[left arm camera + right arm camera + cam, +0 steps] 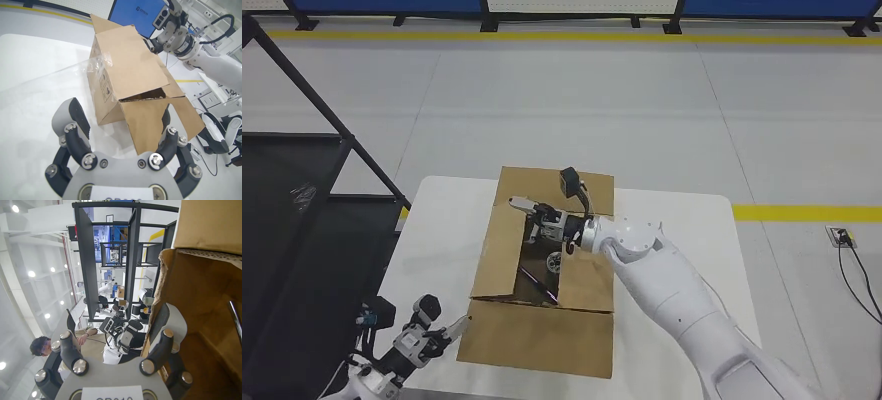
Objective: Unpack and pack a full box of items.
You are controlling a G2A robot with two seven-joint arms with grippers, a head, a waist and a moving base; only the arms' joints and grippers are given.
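A: White table, pale floor beyond it. The cardboard box sits mid-table with its flaps open.
B: And the right gripper?
A: It's at the opening's far end, fingers spread across a cardboard edge and gripping nothing.
B: The left gripper?
A: At the box's near-left corner, wide open. The near flap partly hides one finger.
B: Contents?
A: A dark slim rod. A round, pale, wheel-like item beside it.

Pale grey floor, yellow lines across it. White bench. Black rack beside bench. Blue panels far off. Round lights glow.
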